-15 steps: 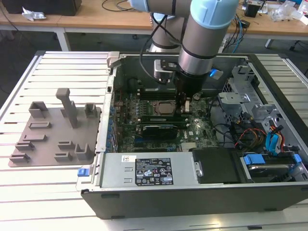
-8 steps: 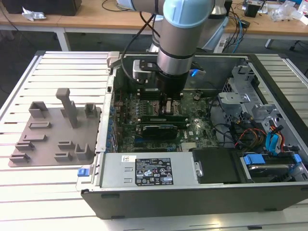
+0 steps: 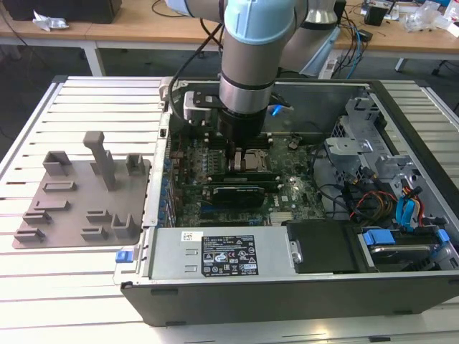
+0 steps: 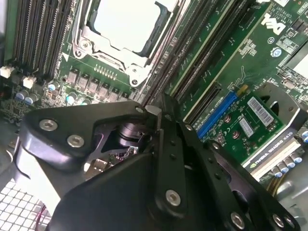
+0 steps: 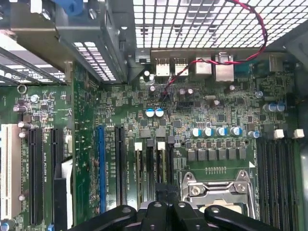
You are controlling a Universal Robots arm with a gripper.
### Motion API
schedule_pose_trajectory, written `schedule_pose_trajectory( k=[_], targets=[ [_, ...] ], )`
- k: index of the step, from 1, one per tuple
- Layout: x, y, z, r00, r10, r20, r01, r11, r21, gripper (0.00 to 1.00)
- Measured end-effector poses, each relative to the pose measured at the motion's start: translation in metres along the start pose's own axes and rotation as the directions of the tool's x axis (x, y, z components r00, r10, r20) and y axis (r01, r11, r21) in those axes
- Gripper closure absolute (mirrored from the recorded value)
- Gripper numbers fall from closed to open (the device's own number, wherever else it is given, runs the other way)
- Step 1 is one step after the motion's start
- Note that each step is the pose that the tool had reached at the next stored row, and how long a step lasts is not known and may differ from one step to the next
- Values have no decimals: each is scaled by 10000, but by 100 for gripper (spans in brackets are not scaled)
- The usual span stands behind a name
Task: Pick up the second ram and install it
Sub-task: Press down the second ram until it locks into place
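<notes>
Slatted white metal table [image 3: 86,287] carried the open computer case [image 3: 287,301]. Centre frame in the exterior view, I had the jaws [image 3: 242,159] down among the black slots beside the silvery CPU socket [image 4: 126,24]. They were fully shut. The second ram [image 5: 158,166], thin and green-edged, stood in its slot.

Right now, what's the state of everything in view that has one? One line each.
computer case: lying flat, side panel off, inside exposed.
CPU socket: frame closed over the chip, no cooler on it.
black memory slots: a stick in one of them.
expansion card: standing in the board.
gripper: down inside the case, at the slots beside the CPU socket.
</notes>
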State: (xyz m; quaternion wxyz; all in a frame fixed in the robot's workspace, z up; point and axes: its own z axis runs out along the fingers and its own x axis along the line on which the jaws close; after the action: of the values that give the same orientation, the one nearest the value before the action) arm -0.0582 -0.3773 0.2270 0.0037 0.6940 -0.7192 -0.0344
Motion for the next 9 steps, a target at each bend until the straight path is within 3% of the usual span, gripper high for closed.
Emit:
schedule_pose_trajectory(
  k=[1, 2, 5, 9],
  targets=[
    [-6, -4, -39, 10000, -2, 31, 2, 10000, 20, 90],
    [-8, 4, -175, 10000, -1, 2, 1, 10000, 2, 90],
    [-16, 14, -361, 10000, 0, 1, 0, 10000, 1, 90],
    [-23, 23, -519, 10000, -1, 1, 1, 10000, 1, 90]
  ],
)
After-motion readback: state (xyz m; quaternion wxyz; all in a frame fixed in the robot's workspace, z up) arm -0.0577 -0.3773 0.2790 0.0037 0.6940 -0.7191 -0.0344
